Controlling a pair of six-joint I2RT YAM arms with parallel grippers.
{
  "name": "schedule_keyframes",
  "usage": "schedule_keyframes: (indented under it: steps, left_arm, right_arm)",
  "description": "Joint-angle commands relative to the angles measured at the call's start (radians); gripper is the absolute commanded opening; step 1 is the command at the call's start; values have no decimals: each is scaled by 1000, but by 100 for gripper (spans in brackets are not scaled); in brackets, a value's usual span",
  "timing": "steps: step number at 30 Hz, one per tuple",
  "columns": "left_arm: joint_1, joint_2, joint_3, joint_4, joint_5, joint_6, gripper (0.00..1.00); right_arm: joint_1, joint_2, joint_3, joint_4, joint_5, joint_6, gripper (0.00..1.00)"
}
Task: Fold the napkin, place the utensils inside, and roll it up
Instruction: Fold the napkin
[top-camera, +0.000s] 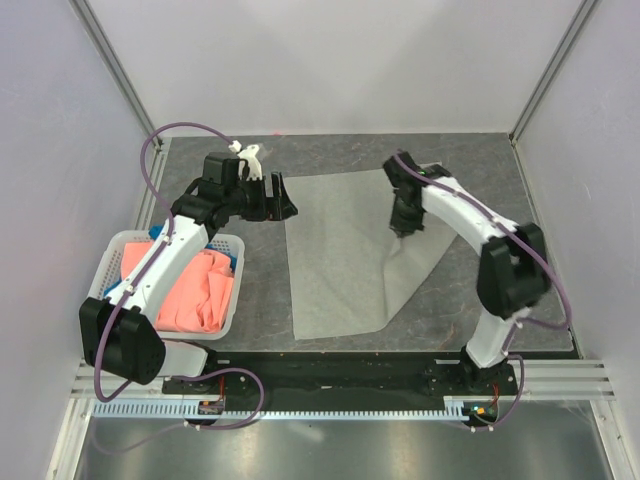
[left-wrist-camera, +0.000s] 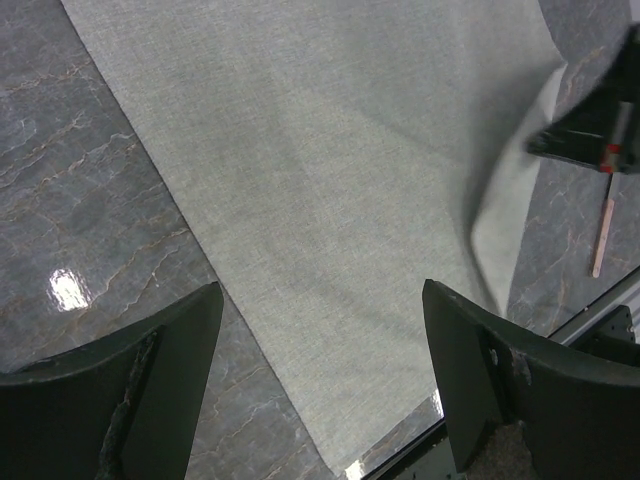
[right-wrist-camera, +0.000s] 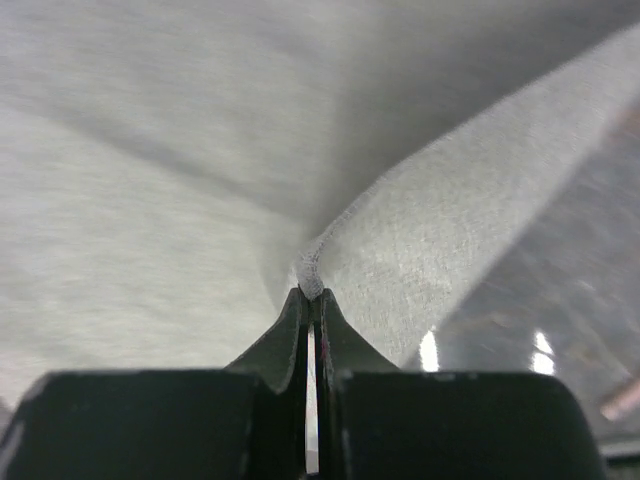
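The light grey napkin (top-camera: 340, 265) lies spread on the dark marble table (top-camera: 480, 170). My right gripper (top-camera: 403, 230) is shut on a pinch of its right part, raising a tented fold (right-wrist-camera: 312, 275) off the table. My left gripper (top-camera: 281, 199) hangs open over the napkin's far left corner, nothing between its fingers (left-wrist-camera: 190, 340). In the left wrist view the napkin (left-wrist-camera: 330, 170) fills the middle, with the lifted flap at the right. A slim pinkish-brown utensil (left-wrist-camera: 603, 237) lies on the table beyond that flap. It is hidden in the top view.
A white basket (top-camera: 236, 290) stands at the left by the left arm, holding a coral-orange cloth (top-camera: 195, 290) and a blue cloth (top-camera: 232, 262). White walls close in the table on three sides. A black rail (top-camera: 340, 375) runs along the near edge.
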Motion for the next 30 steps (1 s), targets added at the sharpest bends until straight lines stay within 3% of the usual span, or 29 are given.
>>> schedule_keyframes:
  steps: [1, 5, 10, 14, 16, 21, 25, 30]
  left_arm:
    - [-3, -14, -1, 30, -24, 33, 88]
    - [-3, -7, -4, 31, -35, 35, 88]
    - [-3, 13, -9, 36, -31, 36, 88]
    - [-4, 45, -15, 66, -3, 38, 88]
    - [-12, 76, -4, 71, -20, 38, 88]
    - [-54, 174, 74, 79, -72, 41, 87]
    - [-87, 368, 170, 120, -49, -10, 79]
    - [-126, 565, 322, 208, -61, -11, 65]
  right_arm:
    - [83, 202, 234, 114, -65, 25, 0]
    - [130, 399, 518, 131, -108, 20, 0]
    - [146, 591, 722, 165, -209, 25, 5]
    - [146, 587, 752, 203, -263, 10, 47]
    - [135, 555, 732, 208, -251, -16, 55]
    - [60, 339, 565, 256, -223, -39, 57]
    - [-43, 138, 311, 335, -233, -52, 57]
    - [-104, -86, 138, 359, -256, -110, 57]
